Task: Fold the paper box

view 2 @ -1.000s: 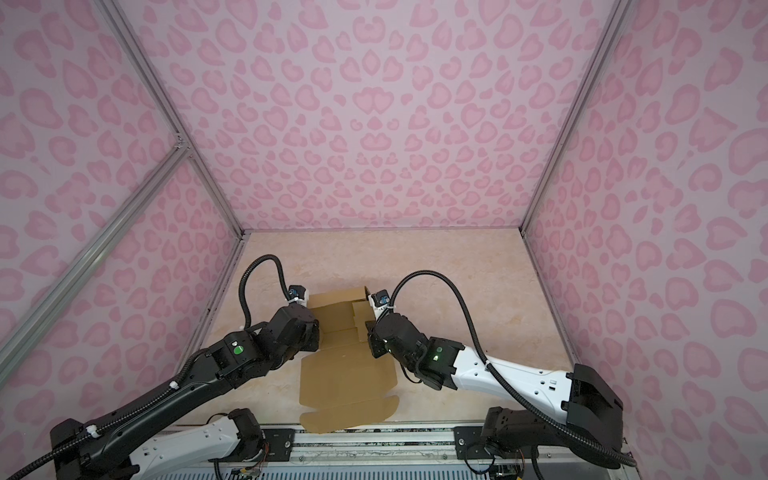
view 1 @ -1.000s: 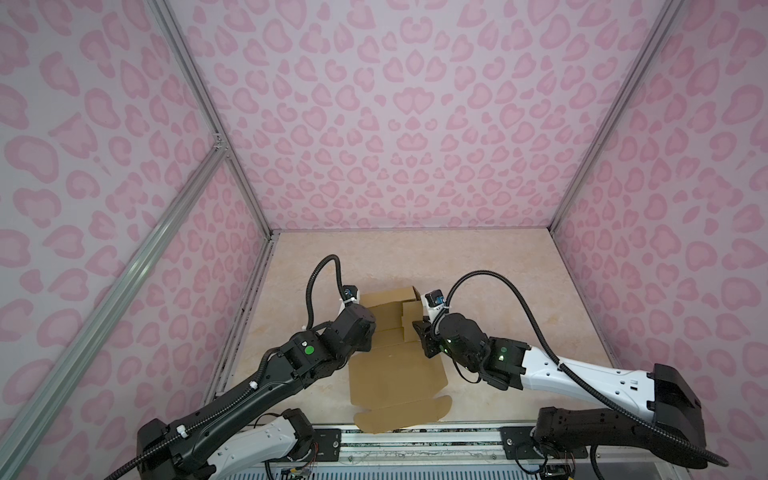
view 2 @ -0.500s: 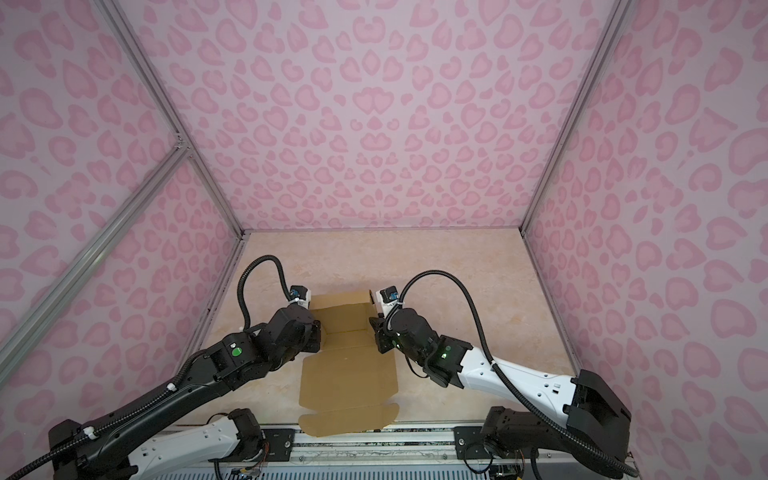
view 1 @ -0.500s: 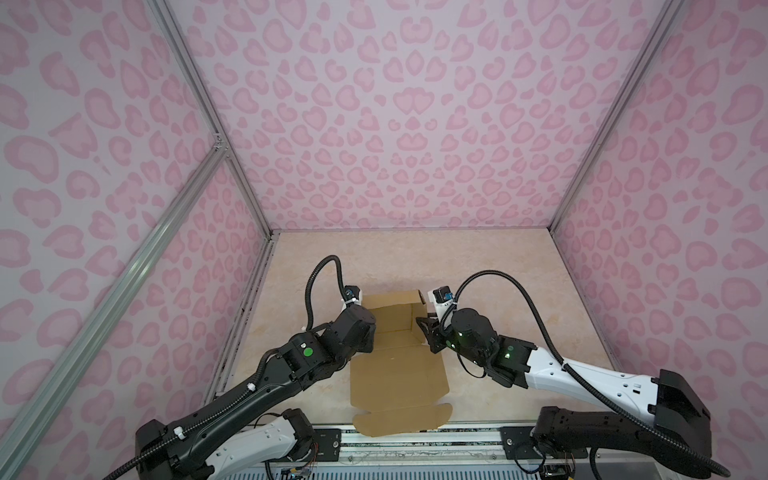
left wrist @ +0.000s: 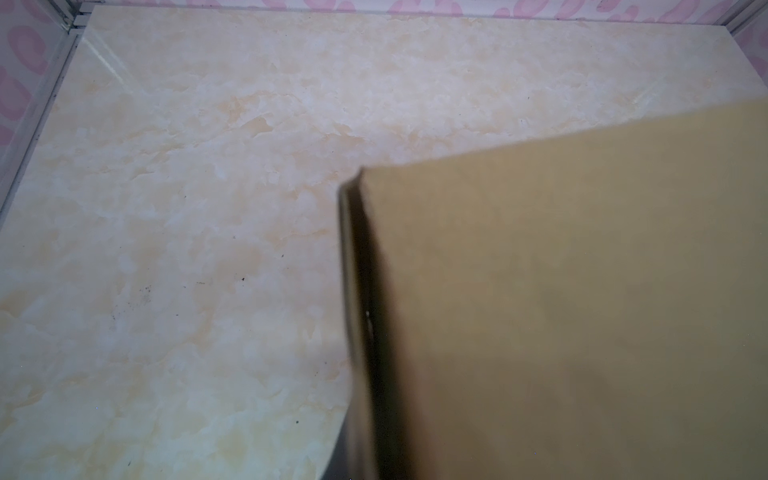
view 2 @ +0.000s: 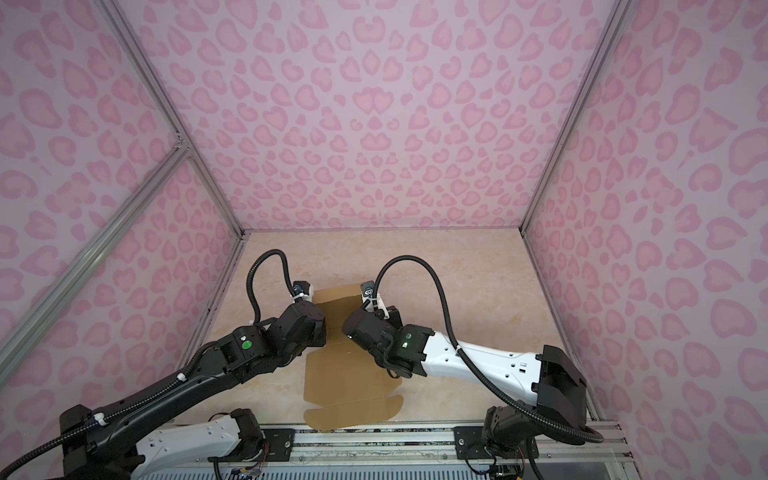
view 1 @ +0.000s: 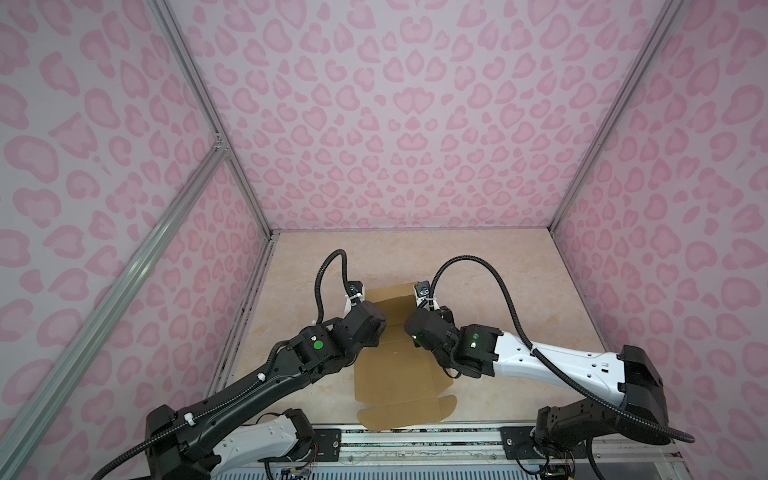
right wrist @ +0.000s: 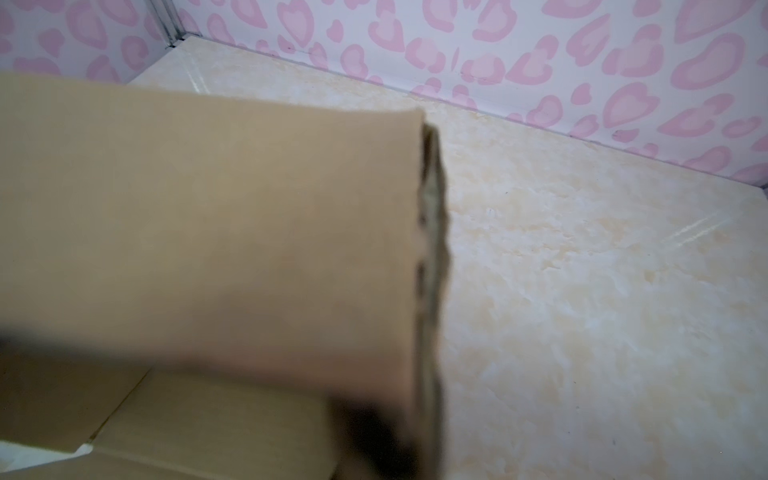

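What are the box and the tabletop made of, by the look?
By look, the paper box is brown corrugated cardboard, matte and unprinted; its cut edge shows wavy fluting in the right wrist view. The tabletop looks hard and smooth, cream with marble-like veining and a slight sheen: stone tile or printed laminate, cannot tell which.

We see a counter (view 1: pixel 498 266) with a beige, marble-like top. Only one thing lies directly on it: the paper box (view 1: pixel 395 374), made of plain brown cardboard. Its flat panel rests on the counter on the near side of both grippers and ends in a rounded flap. Between the left gripper (view 1: pixel 371 307) and the right gripper (view 1: pixel 419 309), cardboard panels are folded up from the counter. Beside the left gripper, the counter has small dark specks.
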`<state>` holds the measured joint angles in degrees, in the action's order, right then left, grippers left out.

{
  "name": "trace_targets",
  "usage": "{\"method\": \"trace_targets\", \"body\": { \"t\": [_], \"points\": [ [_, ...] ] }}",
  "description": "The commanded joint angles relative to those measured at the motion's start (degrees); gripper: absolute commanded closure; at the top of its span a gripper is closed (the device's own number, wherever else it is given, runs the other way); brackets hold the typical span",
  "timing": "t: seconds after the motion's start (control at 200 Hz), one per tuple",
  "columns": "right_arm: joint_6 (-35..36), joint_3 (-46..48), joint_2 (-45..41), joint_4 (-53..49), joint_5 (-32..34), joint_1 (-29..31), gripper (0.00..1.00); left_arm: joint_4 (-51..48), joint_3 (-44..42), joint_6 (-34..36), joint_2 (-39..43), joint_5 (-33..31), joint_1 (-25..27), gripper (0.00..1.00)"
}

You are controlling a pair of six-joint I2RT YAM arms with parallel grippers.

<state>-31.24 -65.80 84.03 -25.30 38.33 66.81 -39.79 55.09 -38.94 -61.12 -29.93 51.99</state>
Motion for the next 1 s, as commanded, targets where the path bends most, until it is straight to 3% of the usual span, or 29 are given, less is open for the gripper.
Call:
{"method": "trace_targets", "body": {
  "t": [0.0, 0.325, 0.995],
  "points": [
    [-2.3, -1.2, 1.6, -4.7, 5.6, 0.9, 1.0, 1.2, 1.4, -1.2, -0.7, -0.2, 0.2, 0.96],
    [-4.5, -2.6, 3.0, -5.3, 8.7, 2.7, 1.0, 1.8, 2.1, -2.4, -1.9, -0.3, 0.3, 0.96],
    [-8.2, -4.0, 4.4, -6.2, 8.3, 3.0, 1.0, 3.1, 1.3, -4.9, -1.1, -2.8, 1.7, 0.97]
  ]
}}
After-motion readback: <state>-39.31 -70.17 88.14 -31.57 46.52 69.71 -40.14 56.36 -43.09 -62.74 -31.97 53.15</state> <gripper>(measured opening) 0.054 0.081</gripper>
